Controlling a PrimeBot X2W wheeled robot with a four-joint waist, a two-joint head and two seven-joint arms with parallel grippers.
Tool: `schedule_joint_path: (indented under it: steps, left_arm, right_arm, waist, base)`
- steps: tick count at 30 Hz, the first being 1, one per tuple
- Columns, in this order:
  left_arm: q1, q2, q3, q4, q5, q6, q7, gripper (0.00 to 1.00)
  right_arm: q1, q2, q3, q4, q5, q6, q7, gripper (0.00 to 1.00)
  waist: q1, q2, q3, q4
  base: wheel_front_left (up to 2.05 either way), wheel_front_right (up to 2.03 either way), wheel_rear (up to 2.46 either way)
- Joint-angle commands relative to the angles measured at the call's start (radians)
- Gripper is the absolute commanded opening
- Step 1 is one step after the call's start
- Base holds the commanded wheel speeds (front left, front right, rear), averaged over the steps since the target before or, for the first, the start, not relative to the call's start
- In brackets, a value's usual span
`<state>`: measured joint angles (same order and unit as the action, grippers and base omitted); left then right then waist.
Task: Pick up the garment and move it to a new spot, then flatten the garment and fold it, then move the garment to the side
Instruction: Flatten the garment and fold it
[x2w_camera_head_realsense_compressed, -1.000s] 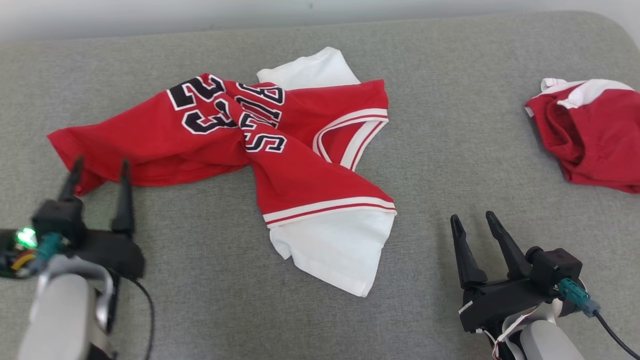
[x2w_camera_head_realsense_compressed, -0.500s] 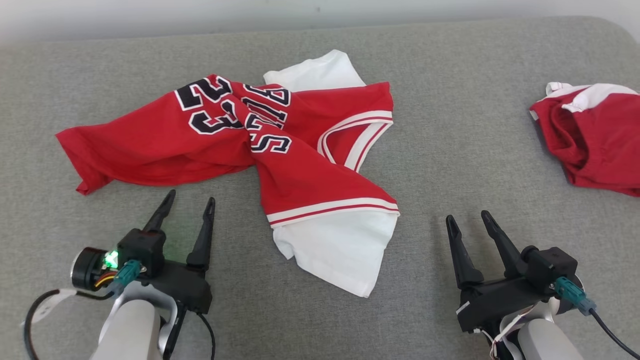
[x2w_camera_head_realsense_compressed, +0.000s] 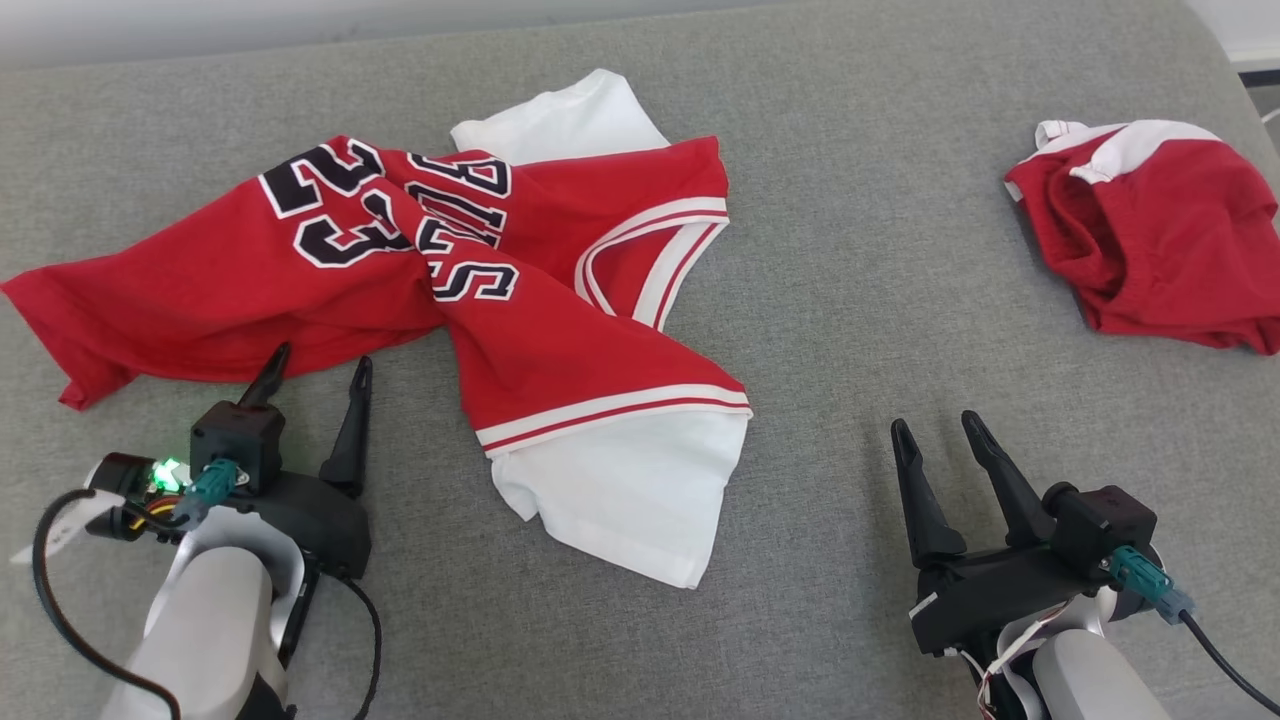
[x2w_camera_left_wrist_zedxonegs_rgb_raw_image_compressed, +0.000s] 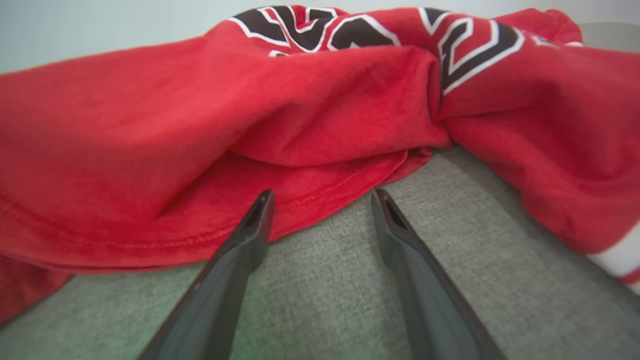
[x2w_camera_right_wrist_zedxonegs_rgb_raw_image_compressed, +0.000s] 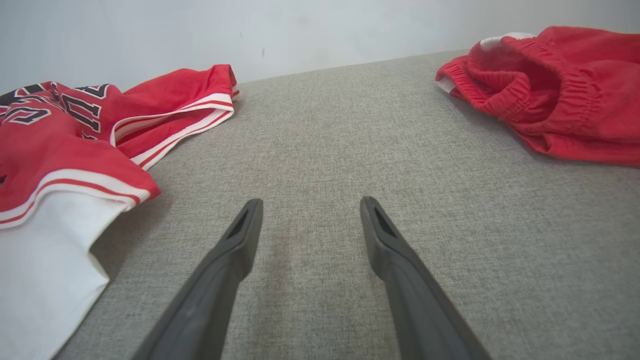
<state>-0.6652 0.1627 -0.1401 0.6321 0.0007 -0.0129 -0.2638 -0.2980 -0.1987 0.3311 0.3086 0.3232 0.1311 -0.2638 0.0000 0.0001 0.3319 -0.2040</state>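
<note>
Twisted red-and-white jersey garment (x2w_camera_head_realsense_compressed: 560, 330) lay on grey fabric worktop (x2w_camera_head_realsense_compressed: 850, 250), left half. Left pincer (x2w_camera_head_realsense_compressed: 323, 355) was spread, tips at its near hem; right pincer (x2w_camera_head_realsense_compressed: 933, 420) spread, empty, by front edge. Risk: pinching one bunched layer would drag the twist along.

We see a crumpled red fabric jersey (x2w_camera_head_realsense_compressed: 560, 340), its letters and numerals black with white outlines, its sleeves plain white and its edges banded white with a thin red stripe. At two o'clock a bunched red garment (x2w_camera_head_realsense_compressed: 1160, 250) shows white patches, and the woven upholstered surface (x2w_camera_head_realsense_compressed: 860, 330) under both is heathered grey. The black left gripper (x2w_camera_head_realsense_compressed: 323, 354) at seven o'clock carries a green light (x2w_camera_head_realsense_compressed: 165, 470); the right gripper (x2w_camera_head_realsense_compressed: 935, 420) at five o'clock is black too.
</note>
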Motion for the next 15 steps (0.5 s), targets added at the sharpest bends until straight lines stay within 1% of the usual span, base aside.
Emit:
schedule_joint_path:
  steps: [1,5,8,9,10,11,12,15]
  left_arm:
    - [-0.006,0.014,0.001,0.029,0.005,0.003,-0.001,1.00]
    - [-0.028,0.020,-0.007,0.101,-0.001,-0.004,0.000,1.00]
    - [-0.041,0.019,-0.007,0.129,-0.006,0.004,0.000,1.00]
    - [-0.043,0.017,-0.008,0.135,-0.008,0.006,0.000,0.97]
    - [-0.045,0.015,-0.010,0.143,-0.008,0.007,0.000,0.63]
    - [-0.046,0.014,-0.010,0.152,-0.009,0.008,0.001,0.19]
    - [-0.047,0.015,-0.009,0.163,-0.013,0.009,0.002,0.00]
    - [-0.051,0.019,-0.009,0.179,-0.017,0.008,0.001,0.00]
  right_arm:
    - [-0.008,0.001,-0.001,-0.001,0.001,-0.001,0.000,1.00]
    - [-0.011,0.000,-0.001,-0.004,0.001,-0.001,0.000,1.00]
    - [-0.013,-0.003,-0.001,-0.003,-0.002,-0.001,0.000,1.00]
    - [-0.013,-0.004,-0.001,-0.002,-0.003,-0.001,0.000,1.00]
    - [-0.013,-0.004,0.000,-0.002,-0.004,-0.001,0.000,1.00]
    - [-0.013,-0.004,0.001,-0.001,-0.005,-0.001,0.000,1.00]
    - [-0.013,-0.005,0.003,-0.001,-0.007,-0.001,0.000,1.00]
    - [-0.013,-0.004,0.005,-0.001,-0.007,-0.001,0.000,1.00]
  waist:
    - [0.0000,-0.0001,0.008,-0.008]
    - [0.0000,-0.0001,0.012,-0.012]
    - [0.0000,-0.0001,0.010,-0.012]
    - [0.0000,-0.0001,0.008,-0.011]
    - [0.0000,-0.0001,0.006,-0.011]
    - [0.0000,-0.0001,0.004,-0.010]
    - [0.0000,-0.0001,0.002,-0.010]
    - [0.0000,-0.0001,-0.005,-0.007]
  base:
    - [0.00,0.00,0.00]
    - [0.00,0.00,0.00]
    - [0.00,0.00,0.00]
    - [0.00,0.00,0.00]
    - [0.00,0.00,0.00]
    - [0.00,0.00,0.00]
    - [0.00,0.00,0.00]
    - [0.00,0.00,0.00]
